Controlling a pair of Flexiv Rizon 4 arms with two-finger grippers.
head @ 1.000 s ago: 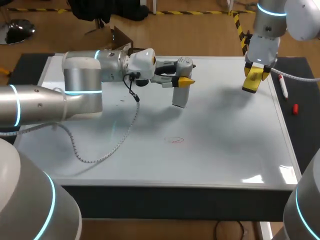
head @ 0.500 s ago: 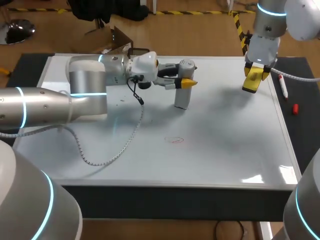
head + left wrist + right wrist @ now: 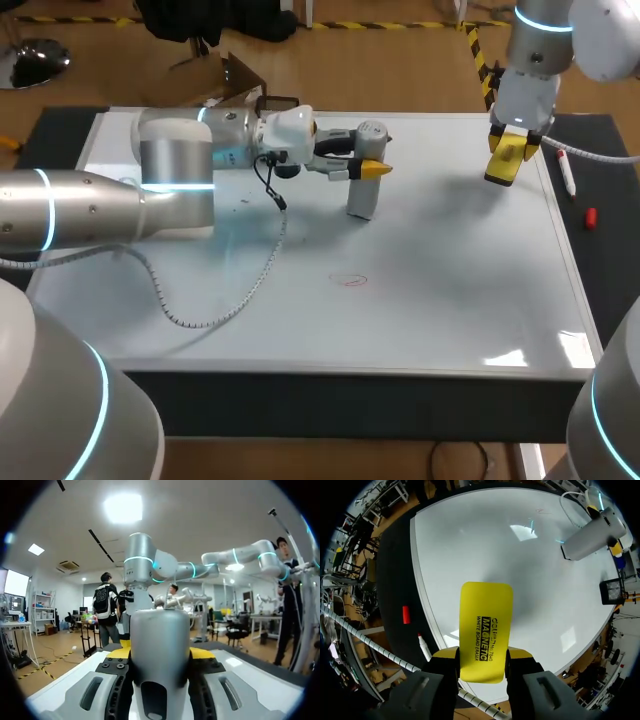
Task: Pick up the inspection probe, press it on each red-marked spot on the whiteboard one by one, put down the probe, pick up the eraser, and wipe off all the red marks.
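Note:
The grey cylindrical inspection probe (image 3: 361,196) stands upright over the far middle of the whiteboard (image 3: 440,300), with my left gripper (image 3: 366,167) shut on its upper part. In the left wrist view the probe (image 3: 160,650) fills the gap between the yellow-tipped fingers (image 3: 118,653). I cannot tell whether its lower end touches the board. A faint red oval mark (image 3: 350,280) lies nearer the front, apart from the probe. My right gripper (image 3: 510,158) hangs above the board's far right corner, shut on the yellow eraser (image 3: 485,630).
My left arm's grey cable (image 3: 235,290) loops across the board's left half. A white marker pen (image 3: 567,178) and a red cap (image 3: 590,217) lie on the black mat right of the board. A small black-framed device (image 3: 279,101) sits at the far edge.
My left arm has carried the probe a little to the right, and the cable loop has followed it. The right arm and the eraser have not moved.

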